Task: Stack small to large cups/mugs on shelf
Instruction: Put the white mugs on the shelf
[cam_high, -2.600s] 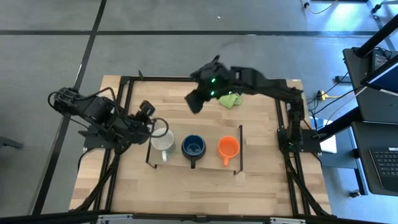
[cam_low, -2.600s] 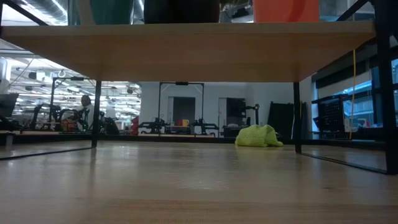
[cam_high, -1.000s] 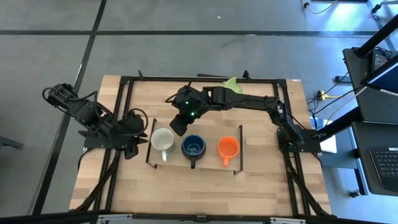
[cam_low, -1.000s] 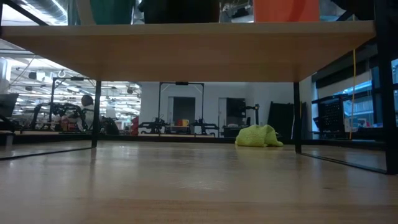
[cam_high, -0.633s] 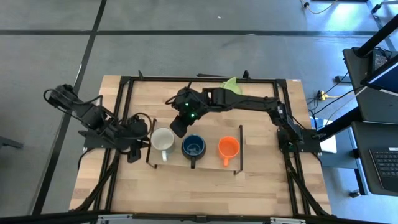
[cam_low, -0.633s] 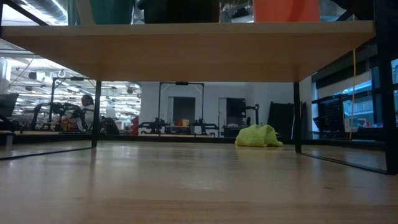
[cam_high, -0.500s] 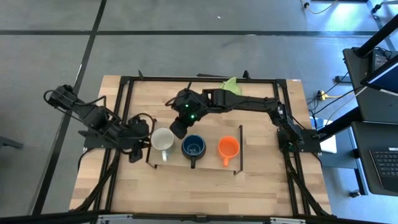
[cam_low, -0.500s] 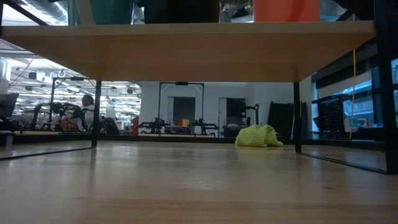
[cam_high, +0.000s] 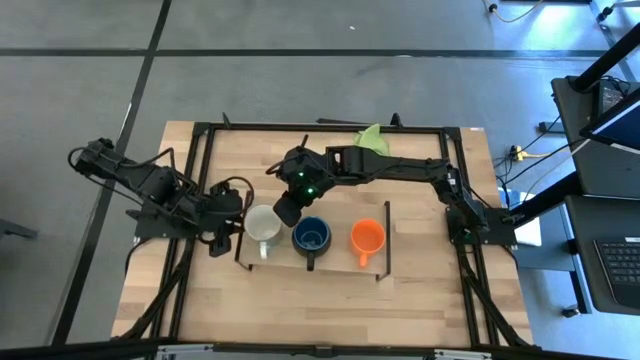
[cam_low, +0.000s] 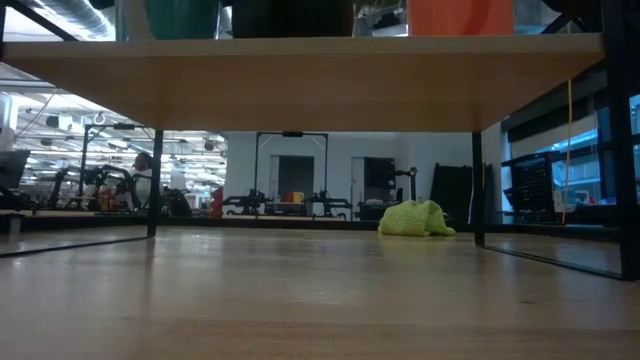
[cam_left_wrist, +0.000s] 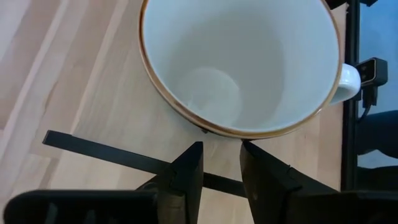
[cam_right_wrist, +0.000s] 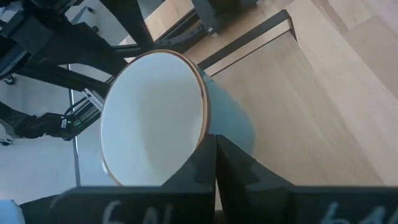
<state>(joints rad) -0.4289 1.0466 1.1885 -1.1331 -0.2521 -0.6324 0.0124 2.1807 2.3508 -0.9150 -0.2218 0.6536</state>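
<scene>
Three mugs stand in a row on the shelf (cam_high: 338, 258): a white mug (cam_high: 262, 225) at its left end, a dark blue mug (cam_high: 311, 237) in the middle and a small orange mug (cam_high: 367, 238) at the right. My left gripper (cam_high: 226, 222) is open just left of the white mug, its fingertips (cam_left_wrist: 221, 152) short of the rim (cam_left_wrist: 217, 132), above the shelf's black end rail (cam_left_wrist: 106, 152). My right gripper (cam_high: 285, 211) is shut at the white mug's far right side. My right gripper (cam_right_wrist: 215, 146) comes slanting down from the table's far right, and its shut fingertips stand close against the white mug's outer wall (cam_right_wrist: 225, 121) just below the rim. I cannot tell whether they touch it. The mug stands upright on the shelf.
A lime-green cloth (cam_high: 371, 134) lies at the table's far edge, partly under my right arm, and also shows under the shelf board (cam_low: 300, 70) as a green cloth (cam_low: 415, 218). The near half of the tabletop (cam_high: 320, 305) is bare wood.
My left gripper has sunk a little and come toward the white mug, staying open. The mugs have kept their places.
</scene>
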